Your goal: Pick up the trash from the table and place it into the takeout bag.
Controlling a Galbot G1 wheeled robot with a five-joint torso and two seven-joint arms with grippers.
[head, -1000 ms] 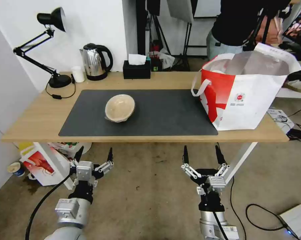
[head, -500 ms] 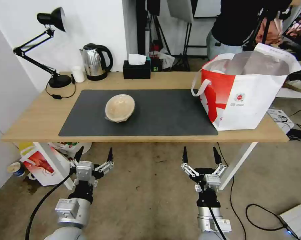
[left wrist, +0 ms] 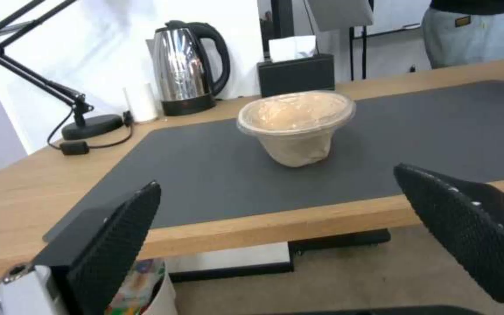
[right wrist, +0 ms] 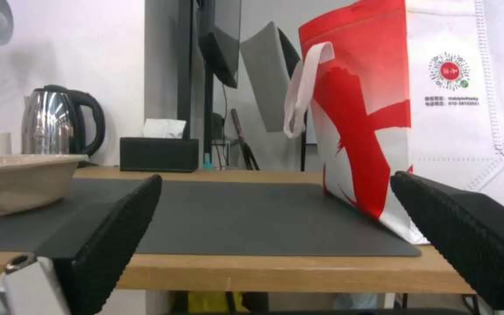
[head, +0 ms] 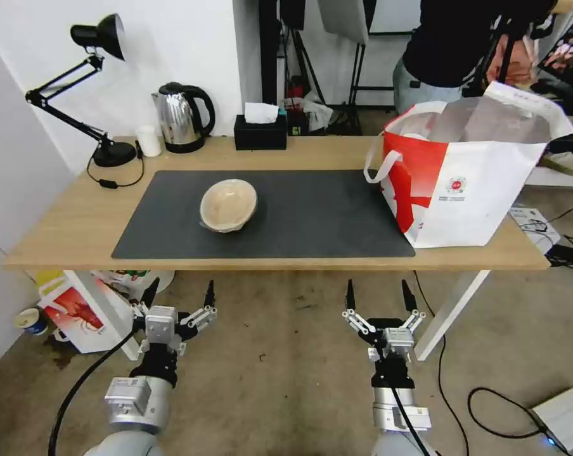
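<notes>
Fingers: L gripper point(head: 177, 292) and R gripper point(head: 375, 295) both spread wide, nothing held.
Position: both low, in front of table point(head: 64, 221) near edge.
Trash: beige plastic-wrapped bowl point(head: 228, 204) upright on dark grey mat point(head: 312, 215), left of centre.
Bag: takeout bag point(head: 470, 171) open, upright at table's right end, overlapping mat edge.

Setting: studio or lab workspace set up as an office corner. Evidence: bare concrete floor point(head: 286, 373) with loose cables point(head: 489, 411); light-wood surface point(head: 77, 221) carrying black desk lamp point(head: 96, 38), steel kettle point(head: 182, 117), tissue box point(head: 260, 132); stands and tripod legs point(head: 362, 63) behind.
</notes>
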